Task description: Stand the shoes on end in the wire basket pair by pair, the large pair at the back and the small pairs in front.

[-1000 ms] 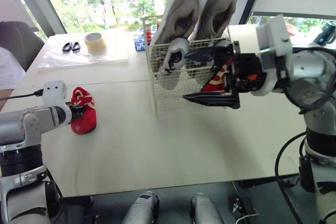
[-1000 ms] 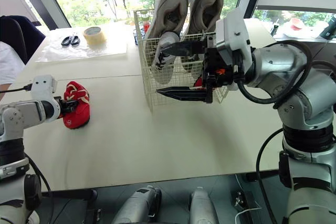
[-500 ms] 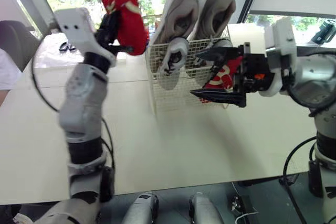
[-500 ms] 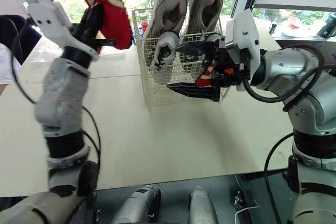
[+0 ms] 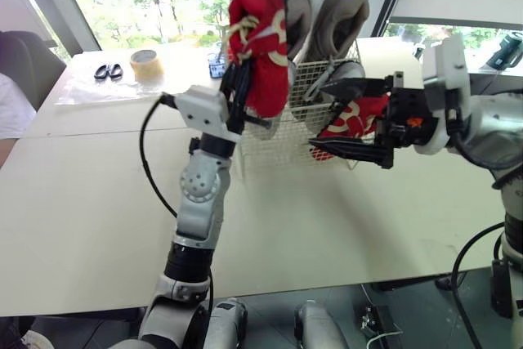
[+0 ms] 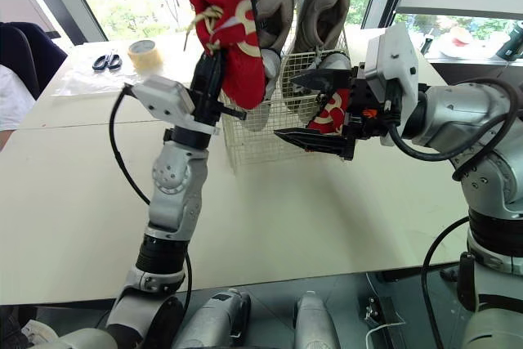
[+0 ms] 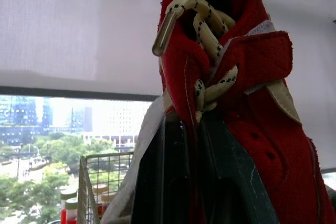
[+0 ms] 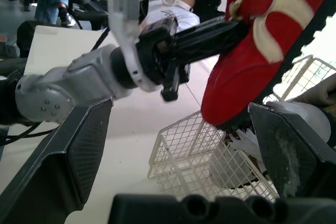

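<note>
My left gripper (image 5: 238, 94) is shut on a small red shoe (image 5: 260, 46), held toe-down in the air against the front left corner of the white wire basket (image 6: 261, 132). In the left wrist view the shoe (image 7: 247, 103) rises between the closed fingers, laces showing. A large grey pair (image 5: 343, 14) stands on end at the basket's back. A second red shoe (image 5: 359, 116) stands in the front right. My right gripper (image 5: 320, 120) hangs open just in front of that shoe, holding nothing. A small white shoe (image 5: 347, 71) peeks above it.
The basket stands on a cream table (image 5: 82, 202). At the far left lie a tape roll (image 5: 147, 64) and scissors (image 5: 109, 72) on a plastic sheet. Small bottles (image 5: 216, 63) sit behind the basket. A person's sleeve (image 5: 10, 112) shows at the left edge.
My left arm lifted the red shoe off the table, swung it high, then brought it right to the basket's front left. The right gripper drifted slightly right, still open.
</note>
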`<state>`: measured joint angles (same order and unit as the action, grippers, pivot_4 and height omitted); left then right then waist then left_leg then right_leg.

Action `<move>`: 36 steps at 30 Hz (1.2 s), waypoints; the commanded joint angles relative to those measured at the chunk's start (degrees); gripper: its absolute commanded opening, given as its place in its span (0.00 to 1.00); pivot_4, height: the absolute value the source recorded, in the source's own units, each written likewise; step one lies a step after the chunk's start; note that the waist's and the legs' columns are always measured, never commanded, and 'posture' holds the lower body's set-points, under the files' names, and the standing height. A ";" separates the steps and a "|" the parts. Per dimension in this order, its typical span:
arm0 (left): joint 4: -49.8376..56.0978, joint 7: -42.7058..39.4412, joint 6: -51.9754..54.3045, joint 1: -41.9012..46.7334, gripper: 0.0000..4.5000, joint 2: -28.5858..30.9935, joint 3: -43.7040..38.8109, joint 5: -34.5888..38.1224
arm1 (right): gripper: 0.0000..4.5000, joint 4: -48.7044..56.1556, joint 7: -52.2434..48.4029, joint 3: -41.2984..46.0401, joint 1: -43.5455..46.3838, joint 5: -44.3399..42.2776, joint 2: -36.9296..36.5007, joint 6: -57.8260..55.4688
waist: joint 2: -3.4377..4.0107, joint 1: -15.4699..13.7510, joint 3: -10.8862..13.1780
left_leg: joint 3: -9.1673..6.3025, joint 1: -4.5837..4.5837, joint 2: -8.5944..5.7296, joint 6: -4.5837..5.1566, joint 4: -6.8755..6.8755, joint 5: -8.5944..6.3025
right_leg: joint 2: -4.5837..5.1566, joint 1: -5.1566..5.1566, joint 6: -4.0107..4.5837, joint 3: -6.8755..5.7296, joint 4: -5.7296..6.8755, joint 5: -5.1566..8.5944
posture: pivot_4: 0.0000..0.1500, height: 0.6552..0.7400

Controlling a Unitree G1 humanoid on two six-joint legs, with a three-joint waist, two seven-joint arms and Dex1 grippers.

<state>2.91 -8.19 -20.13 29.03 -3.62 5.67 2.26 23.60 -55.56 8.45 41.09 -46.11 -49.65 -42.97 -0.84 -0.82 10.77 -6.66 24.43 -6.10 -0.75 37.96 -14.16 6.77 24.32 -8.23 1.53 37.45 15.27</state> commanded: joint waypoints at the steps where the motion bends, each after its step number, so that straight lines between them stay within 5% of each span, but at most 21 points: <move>1: -2.86 2.38 -9.28 -0.48 0.01 -0.88 1.95 -5.42 | 1.00 1.20 -0.23 1.59 0.69 -0.85 -0.65 0.85 | 0.00 -0.03 0.00 | 0.00 0.00 0.00 0.00 0.00 0.00 | 0.00 0.00 0.00 0.00 0.00 0.00 | 1.00 1.00; 15: -31.08 22.51 -32.71 2.66 0.01 -3.43 4.17 -25.81 | 1.00 1.53 -0.01 -0.03 4.79 -2.19 -2.18 -3.22 | 0.00 -0.11 0.00 | -0.02 0.00 -0.01 0.31 0.01 -0.18 | 0.00 -0.01 -0.02 -0.02 0.00 -0.01 | 1.00 1.00; 21: -35.80 26.31 -36.38 1.61 0.01 -2.42 5.58 -28.57 | 1.00 2.03 0.96 -0.13 5.97 -2.72 -2.51 -5.03 | 0.02 -0.19 -0.01 | -0.02 0.00 -0.02 0.32 0.01 -0.19 | 0.00 0.00 -0.02 -0.02 0.00 -0.01 | 1.00 1.00; 25: -35.32 22.58 -36.10 -0.39 0.33 -1.49 6.80 -24.88 | 1.00 2.45 1.71 -0.09 6.32 -2.95 -2.42 -5.65 | 0.03 -0.13 -0.02 | -0.02 0.00 -0.02 0.33 0.01 -0.19 | 0.00 0.00 -0.02 -0.02 0.00 -0.01 | 1.00 1.00; 30: -29.69 13.04 -32.98 -5.23 0.90 1.55 8.30 -15.64 | 1.00 2.39 2.20 -0.29 6.46 -2.85 -2.28 -5.61 | 0.14 0.03 -0.08 | -0.02 0.00 -0.02 0.35 0.01 -0.21 | 0.01 0.01 -0.02 -0.01 0.00 -0.01 | 1.00 1.00; 36: -17.07 2.64 -21.70 -11.97 0.90 6.16 7.10 -3.18 | 1.00 2.03 2.09 -0.57 6.13 -2.31 -2.14 -5.00 | 0.25 0.10 -0.15 | -0.03 -0.02 0.02 0.35 -0.05 -0.21 | -0.01 0.06 -0.02 -0.01 0.01 -0.01 | 1.00 1.00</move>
<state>-17.93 -3.58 -44.19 17.94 1.98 13.70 -4.12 24.60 -53.45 7.13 45.98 -48.45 -51.10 -48.75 -0.58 -0.73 10.62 -6.69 24.42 -6.09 -0.40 37.91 -14.37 6.77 24.37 -8.24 1.52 37.47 15.26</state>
